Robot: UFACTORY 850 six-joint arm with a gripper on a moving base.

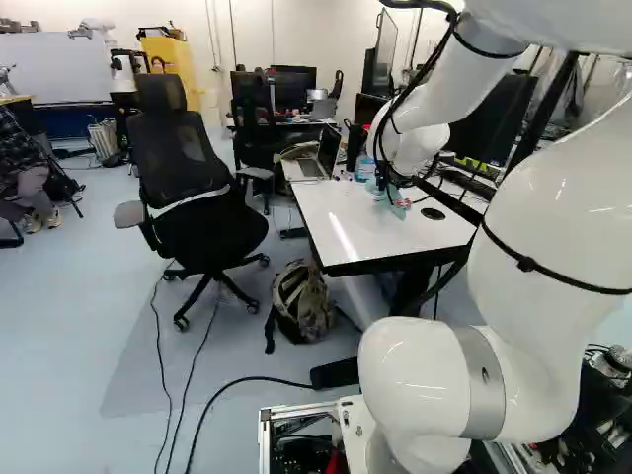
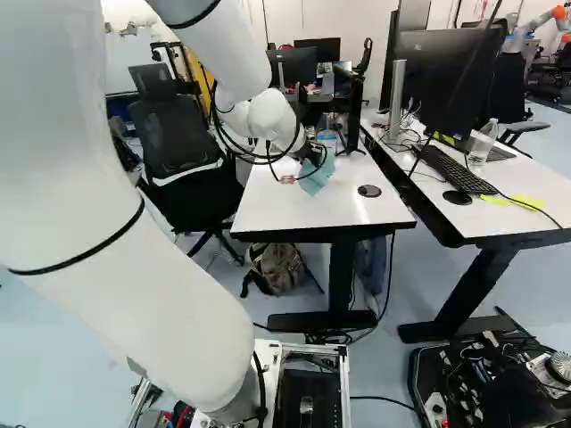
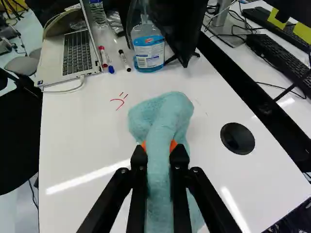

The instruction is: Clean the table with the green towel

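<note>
Tool [image 3: 159, 158] closed on green towel [image 3: 163, 114], pinched from both sides; towel on or just above table [image 2: 259, 209], upper middle of right base view. Grip presumably leaves a soft folded head for wiping red marks [image 3: 119, 101] beside it. Long axis runs along the fingers, folded end toward bottle [image 3: 147, 51].

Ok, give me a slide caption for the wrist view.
Gripper pinching a green towel at the white table, red marker strokes just beyond the cloth.
</note>
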